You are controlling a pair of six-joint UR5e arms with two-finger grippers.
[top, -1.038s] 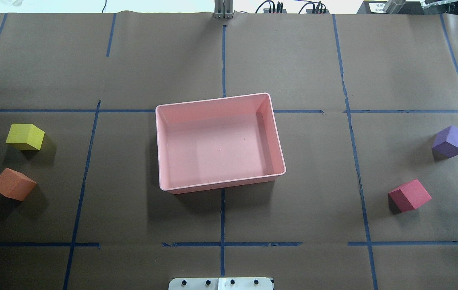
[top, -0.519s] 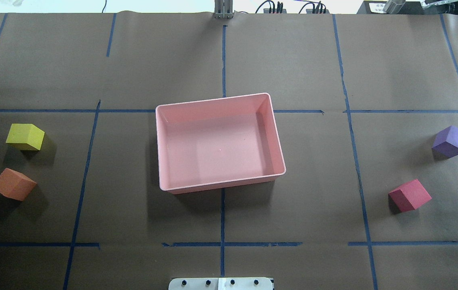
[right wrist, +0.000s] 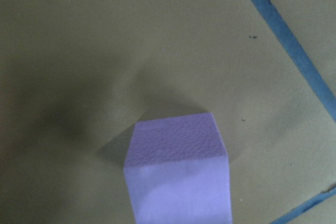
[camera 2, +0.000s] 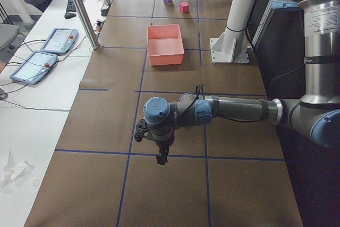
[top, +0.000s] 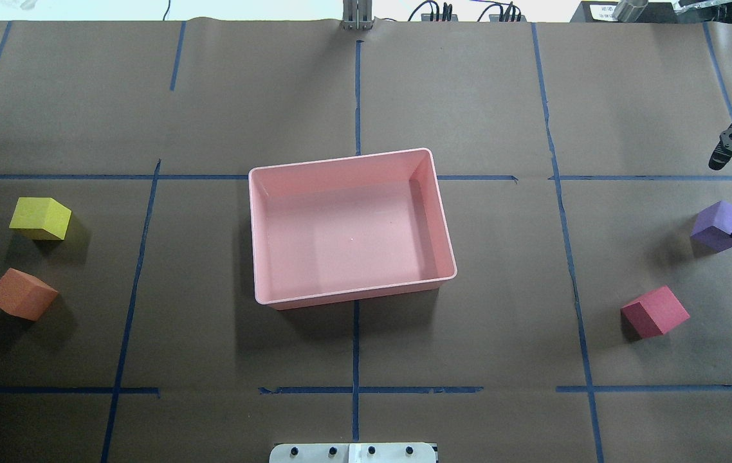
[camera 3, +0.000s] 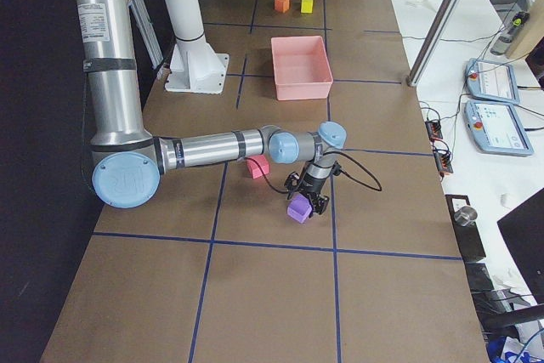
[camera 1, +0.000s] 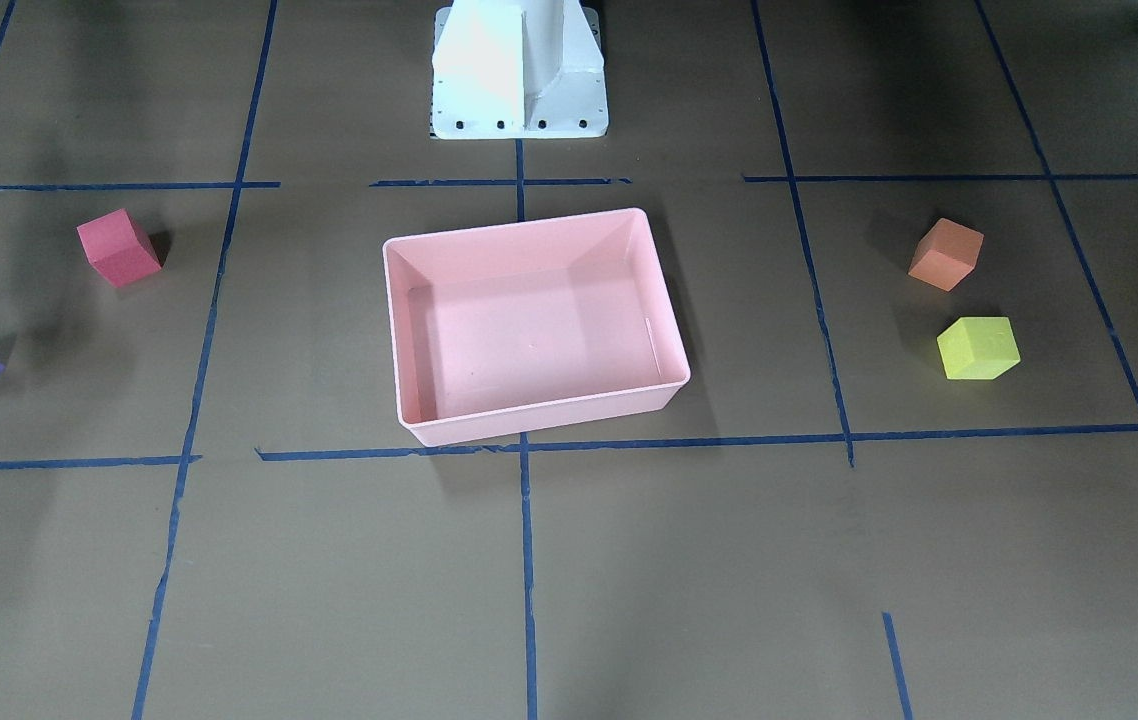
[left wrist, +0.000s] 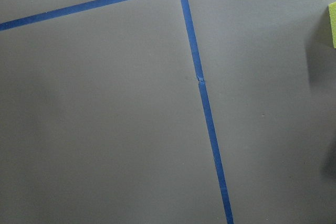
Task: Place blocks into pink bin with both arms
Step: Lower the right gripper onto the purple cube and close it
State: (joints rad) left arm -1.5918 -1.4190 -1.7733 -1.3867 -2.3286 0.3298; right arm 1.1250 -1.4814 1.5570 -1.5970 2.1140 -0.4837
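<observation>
The pink bin (top: 340, 161) (camera 1: 519, 222) stands empty at the table's middle. The yellow-green block (top: 40, 218) (camera 1: 977, 348) and the orange block (top: 22, 294) (camera 1: 945, 254) lie on my left side. The red block (top: 655, 312) (camera 1: 117, 247) and the purple block (top: 713, 225) (camera 3: 297, 210) lie on my right side. My right gripper (top: 729, 193) (camera 3: 313, 201) is open and hangs just over the purple block's outer side. That block fills the bottom of the right wrist view (right wrist: 178, 182). My left gripper (camera 2: 159, 158) shows only in the exterior left view, above bare table; it is open.
The white pedestal base (camera 1: 519, 80) stands behind the bin on my side. Blue tape lines cross the brown table cover. The yellow-green block's edge (left wrist: 332, 24) shows at the right of the left wrist view. Tablets (camera 2: 48, 51) and a metal post lie past the far edge.
My right gripper has come in from the right edge of the overhead view and now stands over the purple block. The blocks and bin have not moved.
</observation>
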